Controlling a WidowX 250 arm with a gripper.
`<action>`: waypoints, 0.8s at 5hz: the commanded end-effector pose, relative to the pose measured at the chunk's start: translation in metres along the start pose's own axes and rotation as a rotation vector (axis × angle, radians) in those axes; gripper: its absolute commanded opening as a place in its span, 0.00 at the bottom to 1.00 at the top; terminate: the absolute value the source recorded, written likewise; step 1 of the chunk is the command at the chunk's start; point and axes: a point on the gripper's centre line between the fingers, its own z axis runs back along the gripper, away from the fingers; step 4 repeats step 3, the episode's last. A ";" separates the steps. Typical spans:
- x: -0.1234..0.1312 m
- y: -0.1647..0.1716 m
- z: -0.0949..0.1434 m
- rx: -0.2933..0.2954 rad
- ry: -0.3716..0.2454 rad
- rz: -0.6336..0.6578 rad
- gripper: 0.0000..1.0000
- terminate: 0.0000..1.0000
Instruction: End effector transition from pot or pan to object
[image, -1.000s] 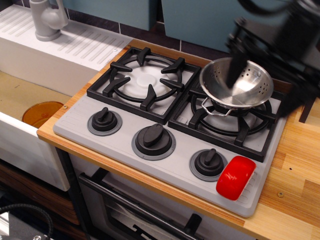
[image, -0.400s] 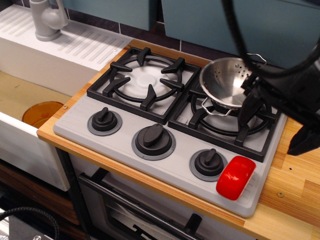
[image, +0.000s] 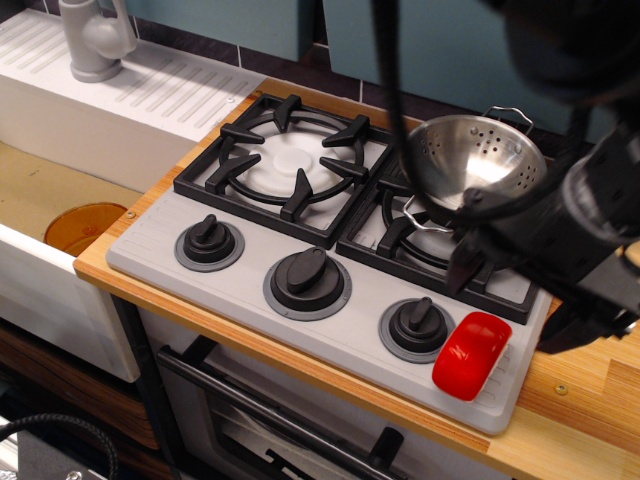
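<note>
The shiny steel colander-like bowl (image: 472, 158) sits on the right burner grate, its front-right part hidden behind my arm. The glossy red rounded block (image: 468, 356) lies at the front right corner of the grey stove top. My black gripper (image: 507, 312) hangs low in front of the bowl, just above and behind the red block. Its two prongs point down, spread apart, with nothing between them; one fingertip (image: 460, 278) hangs over the stove beside the right knob. The gripper touches neither the bowl nor the block.
The grey toy stove (image: 170, 235) has two black burner grates (image: 290, 165) and three black knobs (image: 308, 278). A black cable (image: 386, 80) hangs over the stove's back. An orange disc (image: 82, 226) lies in the sink at left, below a grey faucet (image: 95, 38). A wooden counter (image: 590, 410) lies to the right.
The gripper has left the bowl, moving down and toward the stove's front right, and now hangs just above the red block. Bowl and block have not moved.
</note>
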 end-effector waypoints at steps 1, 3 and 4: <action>-0.006 -0.001 -0.027 -0.071 -0.074 0.043 1.00 0.00; -0.009 -0.008 -0.054 -0.120 -0.037 0.052 1.00 1.00; -0.009 -0.008 -0.054 -0.120 -0.037 0.052 1.00 1.00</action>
